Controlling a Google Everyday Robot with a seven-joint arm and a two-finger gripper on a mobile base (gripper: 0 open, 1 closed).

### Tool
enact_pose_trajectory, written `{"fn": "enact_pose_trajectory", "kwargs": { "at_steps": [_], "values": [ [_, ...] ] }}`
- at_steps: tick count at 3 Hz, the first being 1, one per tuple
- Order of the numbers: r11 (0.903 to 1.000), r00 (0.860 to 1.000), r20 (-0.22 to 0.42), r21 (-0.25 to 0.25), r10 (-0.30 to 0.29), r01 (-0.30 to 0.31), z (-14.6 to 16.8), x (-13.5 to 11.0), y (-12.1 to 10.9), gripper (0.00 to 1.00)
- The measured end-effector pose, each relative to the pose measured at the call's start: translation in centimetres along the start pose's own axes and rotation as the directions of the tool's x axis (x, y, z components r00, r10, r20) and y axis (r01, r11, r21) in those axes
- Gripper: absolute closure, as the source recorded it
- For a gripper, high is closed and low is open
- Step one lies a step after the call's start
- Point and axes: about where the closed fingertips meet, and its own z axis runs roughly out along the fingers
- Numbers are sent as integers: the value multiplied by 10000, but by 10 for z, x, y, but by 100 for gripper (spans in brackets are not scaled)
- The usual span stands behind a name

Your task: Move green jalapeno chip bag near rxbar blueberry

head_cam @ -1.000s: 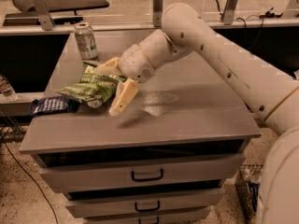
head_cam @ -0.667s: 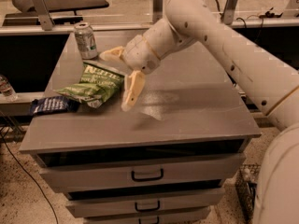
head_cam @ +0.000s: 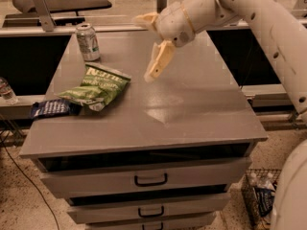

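The green jalapeno chip bag [head_cam: 97, 86] lies flat on the left part of the grey cabinet top [head_cam: 192, 104]. The rxbar blueberry [head_cam: 50, 108], a dark navy wrapper, lies at the left edge, touching the bag's lower left corner. My gripper [head_cam: 146, 44] hangs above the middle of the top, to the right of the bag and well clear of it. It is open and empty, with one cream finger [head_cam: 159, 61] pointing down and the other pointing left.
A silver-green soda can [head_cam: 88, 41] stands upright at the back left corner, behind the bag. The cabinet has drawers with dark handles [head_cam: 150, 179] in front. A dark bench [head_cam: 62, 1] stands behind.
My gripper has moved away from the chip bag, risen, and drawn back to the right. The bag stays beside the blue bar.
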Motion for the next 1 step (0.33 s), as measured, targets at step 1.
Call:
{"fn": "enact_pose_trajectory", "kwargs": {
  "at_steps": [1],
  "values": [
    [9996, 9999, 48, 257, -117, 116, -9, -6, -8, 0]
  ]
}}
